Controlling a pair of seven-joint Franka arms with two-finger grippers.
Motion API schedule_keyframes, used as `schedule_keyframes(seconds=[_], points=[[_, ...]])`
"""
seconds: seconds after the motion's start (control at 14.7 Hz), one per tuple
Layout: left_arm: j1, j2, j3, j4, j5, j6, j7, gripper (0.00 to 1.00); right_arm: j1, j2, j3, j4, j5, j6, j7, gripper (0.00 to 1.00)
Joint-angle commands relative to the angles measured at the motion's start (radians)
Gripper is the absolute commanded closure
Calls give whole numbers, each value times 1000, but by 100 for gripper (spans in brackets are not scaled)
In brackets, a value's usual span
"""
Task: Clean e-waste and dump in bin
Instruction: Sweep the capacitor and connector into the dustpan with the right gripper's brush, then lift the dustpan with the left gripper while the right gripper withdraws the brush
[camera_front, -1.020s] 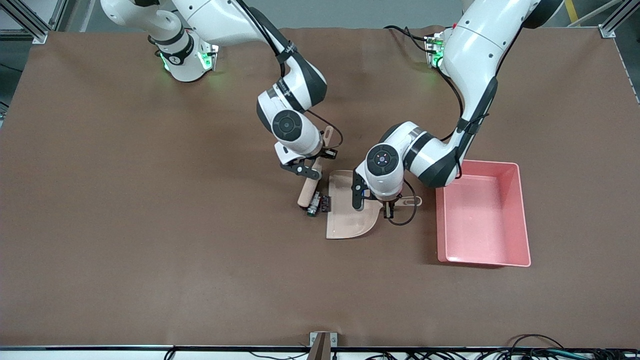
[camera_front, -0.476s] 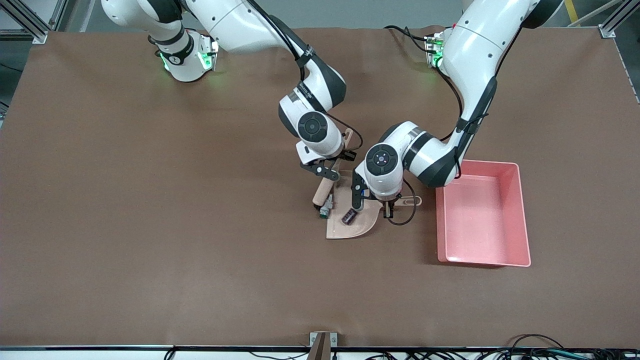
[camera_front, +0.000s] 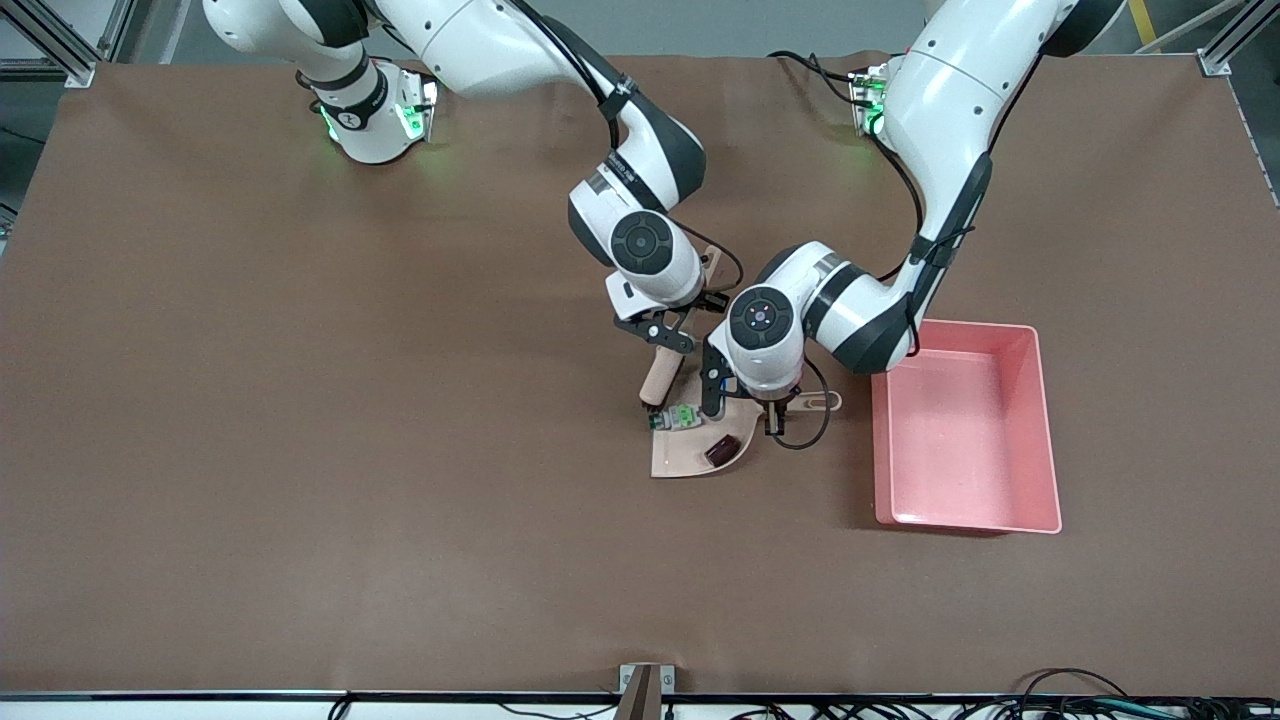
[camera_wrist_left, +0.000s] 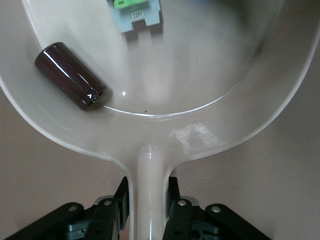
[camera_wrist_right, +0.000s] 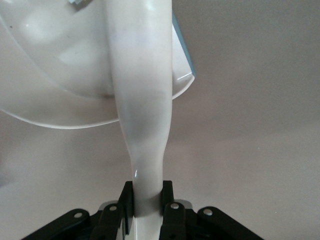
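The beige dustpan lies on the table beside the pink bin. Both e-waste pieces are in the pan: the white component with a green end near its open edge, and the dark cylinder deeper in. The left wrist view shows the cylinder and the component inside the pan. My left gripper is shut on the dustpan handle. My right gripper is shut on a beige sweeping tool, whose tip sits at the pan's open edge next to the component.
The pink bin stands toward the left arm's end of the table, beside the dustpan handle. The two arms' wrists are close together over the pan. The brown table spreads wide around them.
My right gripper swept the tool toward the left arm's end, pushing both pieces from the table onto the dustpan. The cylinder moved deeper into the pan. The left gripper held still.
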Motion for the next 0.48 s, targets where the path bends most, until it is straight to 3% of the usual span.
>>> schedule_keyframes(seconds=[0.0,0.27,0.41], points=[[-7,11,-2,20,9,-19,-10,87,-5,-1,-9,13,12,-18,-1,100],[-2,3,-2,18,12,-19,-31,87,-55,-109,-21,-84,-6,-114,-90,100],[0,3,-2,18,13,-10,-57,87,-74,-195,-44,-181,-83,-116,-178,100]])
